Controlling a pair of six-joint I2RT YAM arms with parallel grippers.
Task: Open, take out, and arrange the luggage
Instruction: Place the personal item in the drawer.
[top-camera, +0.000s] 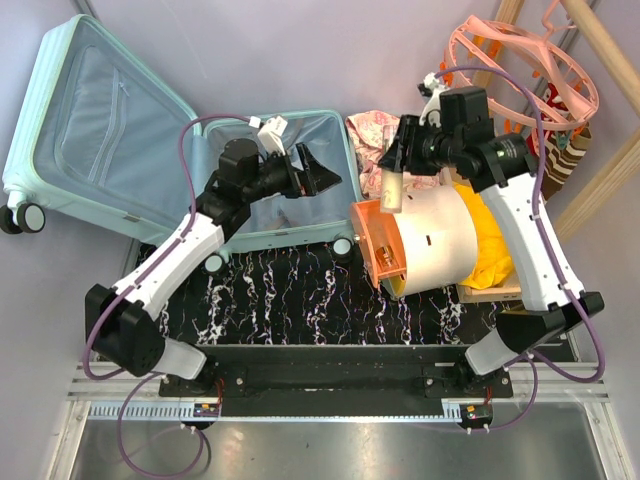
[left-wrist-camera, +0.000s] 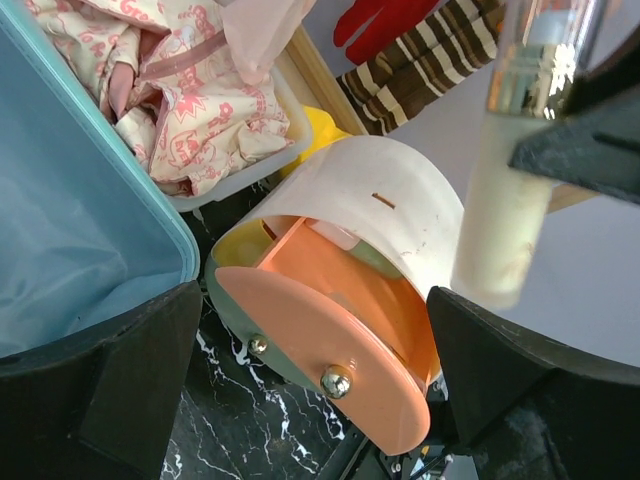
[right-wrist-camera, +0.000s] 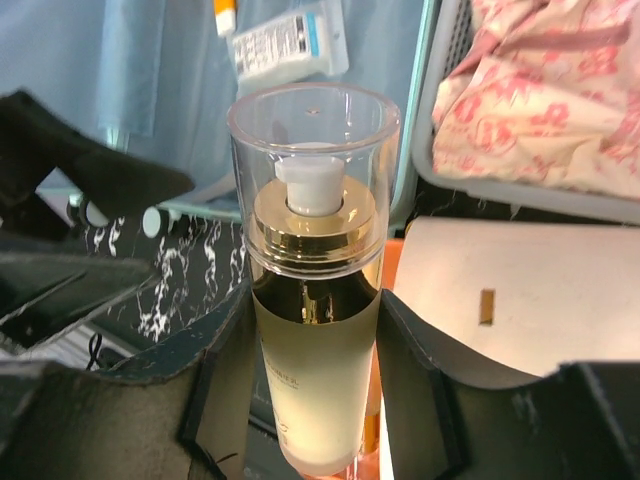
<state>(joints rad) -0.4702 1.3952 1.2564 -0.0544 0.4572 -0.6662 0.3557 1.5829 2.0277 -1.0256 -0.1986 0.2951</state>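
- The luggage (top-camera: 110, 130) is lying wide open at the far left of the counter (top-camera: 300, 290), leaving its lining reachable.
- Left jaws are hanging released over its right-hand half, grasping nothing.
- Right jaws are clenching a pump bottle (right-wrist-camera: 313, 330) by the cream cylinder (top-camera: 435, 240), probably to place it.
- The right wrist view is showing the bottle's base, and its label is blurring.

We are seeing free room inside the open luggage (top-camera: 110, 110), under the left pincer (top-camera: 322, 178), which is hanging wide apart. A strip of dark counter (top-camera: 290, 300) is lying passable before it. To the right the cream cylinder (top-camera: 435, 235) is blocking the way, the clothes basket (left-wrist-camera: 240, 175) is crowding behind it, and the right pincer (top-camera: 392, 168) is holding a bottle (top-camera: 391, 190) just above its orange door (top-camera: 375, 240).
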